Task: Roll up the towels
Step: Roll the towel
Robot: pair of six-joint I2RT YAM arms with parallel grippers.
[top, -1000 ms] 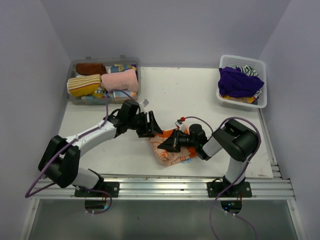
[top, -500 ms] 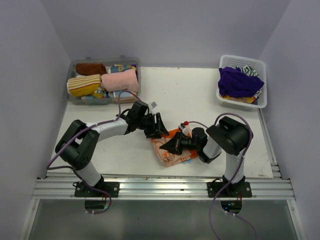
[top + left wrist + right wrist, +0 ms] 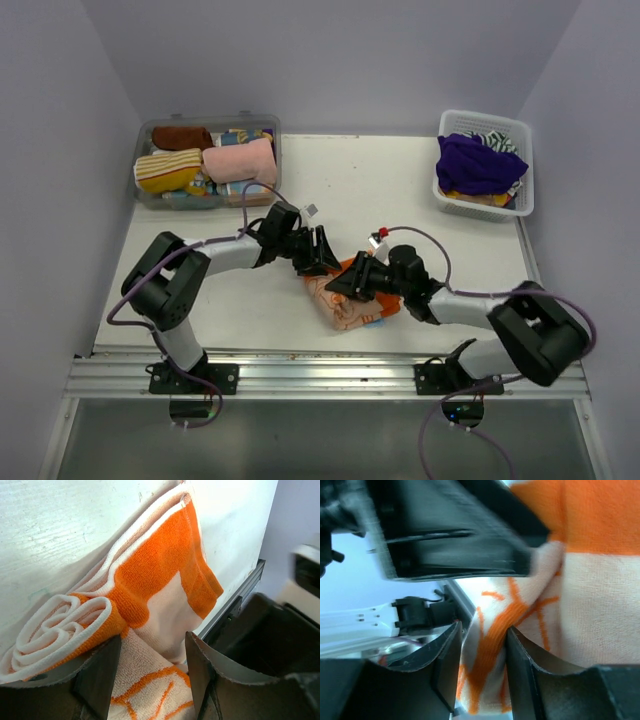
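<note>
Top view: left gripper [image 3: 318, 256] and right gripper [image 3: 347, 284] both sit low over the white worktop [image 3: 380, 190], tips near each other. The orange-and-cream printed terry towel [image 3: 347, 312] lies bunched right under both grippers, touching them and spilling out past the right gripper's tip. Left gripper fingers spread. Right gripper hard to read from here.

Well behind the left gripper is a clear plastic bin [image 3: 274, 150] holding a pink rolled towel [image 3: 240, 160], a yellow striped rolled towel [image 3: 166, 170] and a brown rolled towel [image 3: 182, 137]. Well behind the right gripper is a white lattice basket [image 3: 520, 128] with a loose purple towel [image 3: 475, 165].

Left wrist view: left gripper [image 3: 152, 647] spread. The orange-and-cream cloth shows in the gap and runs on ahead of the fingertips. The towel's rolled end [image 3: 60, 625] rests against the outer side of one finger. Bare worktop lies beyond it.

Right wrist view: right gripper [image 3: 484, 630] fingers stand apart with a narrow gap. Towel cloth is directly ahead and between the tips, not pinched. A blurred black shape [image 3: 455, 540] sits just above the gripper; it is the left gripper.
</note>
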